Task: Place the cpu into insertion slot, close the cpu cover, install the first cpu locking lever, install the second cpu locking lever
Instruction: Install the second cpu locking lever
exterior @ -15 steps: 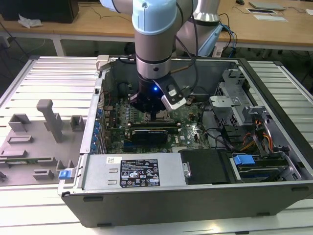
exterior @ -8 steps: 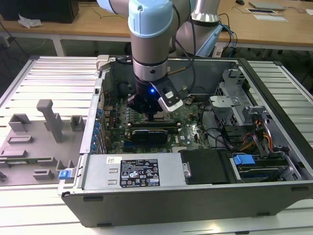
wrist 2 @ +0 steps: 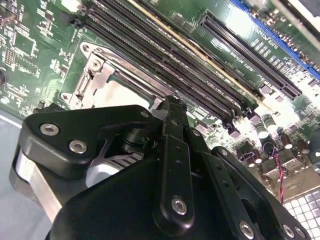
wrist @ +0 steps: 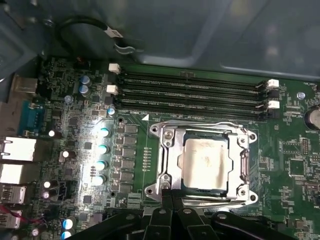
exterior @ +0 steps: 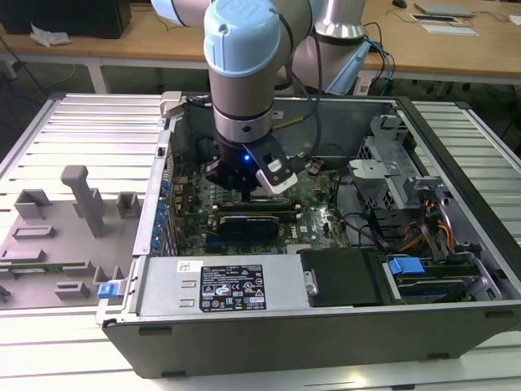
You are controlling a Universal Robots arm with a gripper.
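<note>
Here the cpu (wrist: 205, 161) sits in the insertion slot (wrist: 176, 161), cpu cover (wrist: 166, 154) down around it, just ahead of the fingers (wrist: 172, 202), which are pressed together, empty.

Pale ribbed metal bench (exterior: 73, 122) under open PC case (exterior: 326, 326). Wooden desks (exterior: 155, 37) along back w/ papers (exterior: 444, 23), dark box (exterior: 69, 15). Grey fixture blocks (exterior: 81, 199) at exterior view's left.
</note>
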